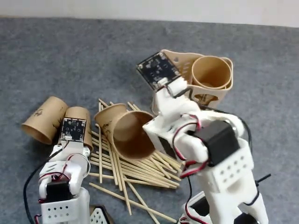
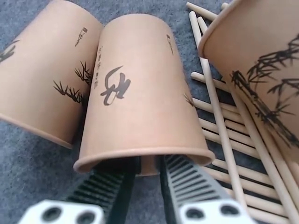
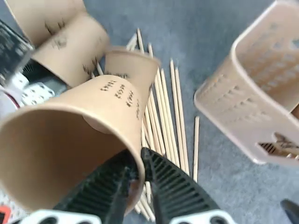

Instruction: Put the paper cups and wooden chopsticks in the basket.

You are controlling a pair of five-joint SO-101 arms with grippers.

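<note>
**Fig. Two arms at work on the grey table (image 1: 46, 56).**

- **Right gripper (image 3: 140, 161).** My fingers are pressed together on the rim wall of the raised cup (image 3: 70, 140), one inside the mouth and one outside. I use a rim pinch because the body is too wide to span. The cup hangs mouth-toward-wrist over the chopsticks (image 1: 135, 170), which lie fanned mid-surface toward the near edge.
- **Basket (image 1: 187, 60).** It stands toward the far edge, right of centre. One stowed cup (image 1: 212, 72) sits upright inside, so I judge the task to be barely begun. The open top faces up and suits a drop from above.
- **Left gripper (image 2: 149, 163).** My fingers are nearly together at the mouth of the lying cup (image 2: 140, 102), toward the left edge. A strip of its wall shows between them, so I seem to have it nipped, though the overhanging rim hides the contact.
- **Other cups.** A neighbour cup (image 2: 42, 79) touches the lying cup's side. A fourth cup (image 1: 110, 119) lies on the sticks, just beside the raised one.
- **Arms.** My left arm sits low and well apart from the basket — out of my right arm's path there.
</note>
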